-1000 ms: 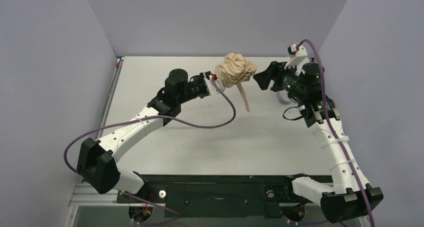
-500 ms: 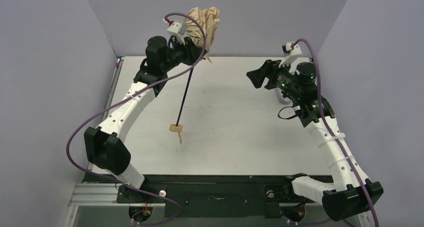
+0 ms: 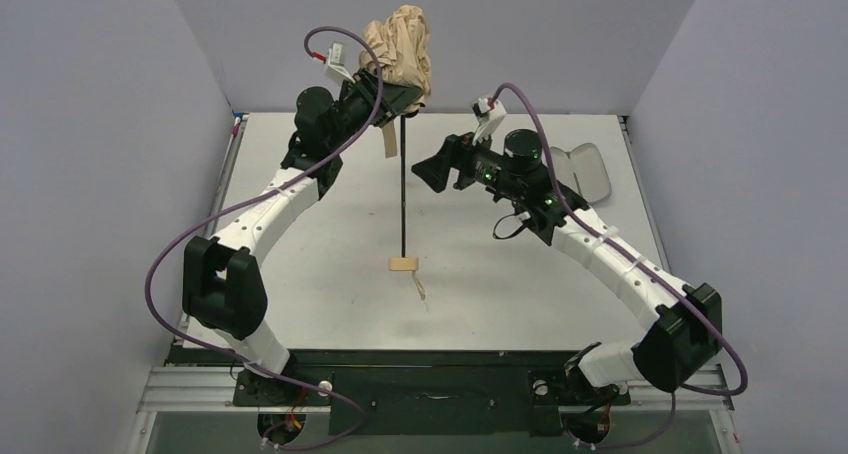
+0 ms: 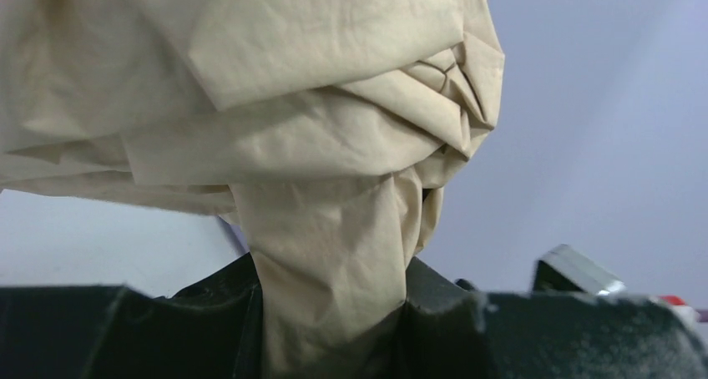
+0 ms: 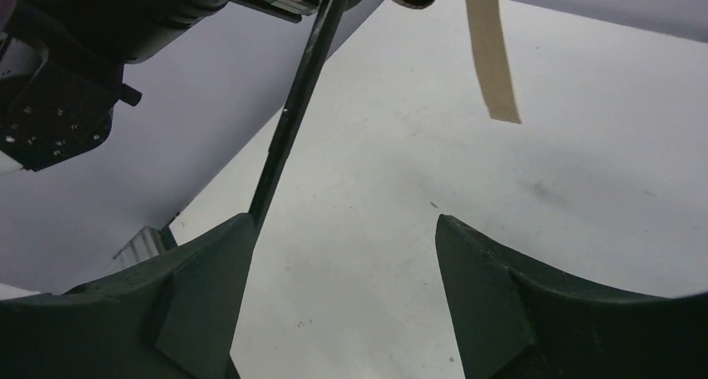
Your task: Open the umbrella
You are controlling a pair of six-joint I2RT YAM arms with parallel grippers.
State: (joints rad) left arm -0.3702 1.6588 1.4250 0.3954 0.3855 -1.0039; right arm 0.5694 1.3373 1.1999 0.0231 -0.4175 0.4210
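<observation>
The umbrella [image 3: 404, 42] is held high over the table's far side, its tan fabric bunched. My left gripper [image 3: 398, 96] is shut on the fabric's neck [image 4: 330, 254]. The thin black shaft [image 3: 402, 189] hangs straight down to the tan knob handle [image 3: 403, 264] and its cord loop [image 3: 421, 290]. A tan strap [image 3: 388, 140] dangles beside the shaft. My right gripper [image 3: 424, 170] stands open just right of the shaft and holds nothing. In the right wrist view the shaft [image 5: 294, 116] passes by the left fingertip [image 5: 219, 245], outside the gap of the gripper [image 5: 342, 229].
A pale lavender capsule case [image 3: 585, 169] lies open at the table's far right, behind my right arm. Purple cables loop from both arms. Walls close in the left, right and back sides. The strap [image 5: 491, 58] hangs ahead of my right gripper.
The shaft has swung from a slant to vertical, and the handle has shifted right. My right arm has moved left up to the shaft with its jaws a little wider. The left grip holds.
</observation>
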